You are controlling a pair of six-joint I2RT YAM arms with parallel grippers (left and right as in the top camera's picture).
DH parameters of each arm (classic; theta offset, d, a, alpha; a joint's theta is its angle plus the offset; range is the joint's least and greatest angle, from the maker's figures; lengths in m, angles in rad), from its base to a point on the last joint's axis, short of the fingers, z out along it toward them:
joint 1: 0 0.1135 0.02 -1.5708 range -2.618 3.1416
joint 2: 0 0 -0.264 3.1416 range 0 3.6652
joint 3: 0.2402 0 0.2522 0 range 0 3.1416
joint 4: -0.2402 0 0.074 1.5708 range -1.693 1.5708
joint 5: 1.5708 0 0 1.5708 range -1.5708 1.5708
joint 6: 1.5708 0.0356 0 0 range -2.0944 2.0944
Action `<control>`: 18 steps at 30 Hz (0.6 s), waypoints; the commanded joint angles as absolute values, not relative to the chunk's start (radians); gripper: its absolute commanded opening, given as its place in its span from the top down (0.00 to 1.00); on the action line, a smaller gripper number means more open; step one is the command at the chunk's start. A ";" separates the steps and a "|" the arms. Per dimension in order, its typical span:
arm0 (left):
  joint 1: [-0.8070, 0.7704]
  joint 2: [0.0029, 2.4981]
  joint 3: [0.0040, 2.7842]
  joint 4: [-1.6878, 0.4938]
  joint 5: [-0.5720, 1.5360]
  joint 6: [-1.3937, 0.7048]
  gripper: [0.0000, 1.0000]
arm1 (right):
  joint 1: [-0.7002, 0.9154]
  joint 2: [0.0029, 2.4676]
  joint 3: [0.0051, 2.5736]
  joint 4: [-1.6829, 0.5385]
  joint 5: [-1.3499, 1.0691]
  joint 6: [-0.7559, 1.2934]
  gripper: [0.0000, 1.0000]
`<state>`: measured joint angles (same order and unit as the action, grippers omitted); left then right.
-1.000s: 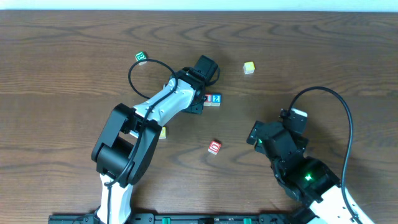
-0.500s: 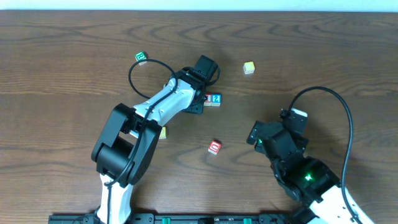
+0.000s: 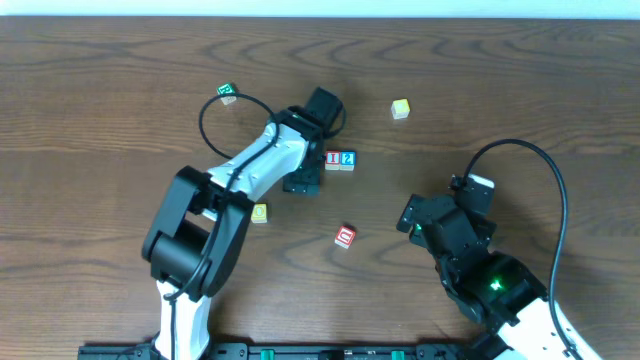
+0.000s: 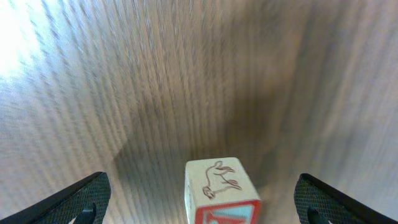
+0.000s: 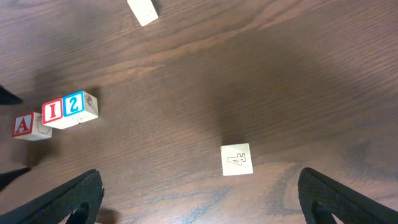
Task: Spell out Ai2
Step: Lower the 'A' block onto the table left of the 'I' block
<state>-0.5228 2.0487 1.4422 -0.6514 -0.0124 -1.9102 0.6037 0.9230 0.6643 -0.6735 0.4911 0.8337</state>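
Ai2's row sits at the centre-left of the right wrist view: the red-framed wooden "A" cube, the red-framed wooden "I" cube and the blue-framed wooden "2" cube. A second ago the left gripper partly hid the "I" in the overhead view; it has since drawn back toward the lower left, baring that cube. Its wrist view shows the black fingers spread wide at the bottom corners, with the "A" between them untouched — let go, it seems. The "A" lies just beside the "I" but a little lower, so the word reads — though it may want a nudge. The right gripper is spread and empty.
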 commanded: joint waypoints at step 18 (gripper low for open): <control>-0.282 1.838 1.457 -0.676 -0.138 -0.821 0.94 | 0.612 0.924 0.659 -0.673 0.516 0.852 0.01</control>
<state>-0.2810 1.8381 1.4445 -0.6731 -0.1204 -1.0618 0.6037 0.9230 0.6643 -0.6735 0.4911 0.8341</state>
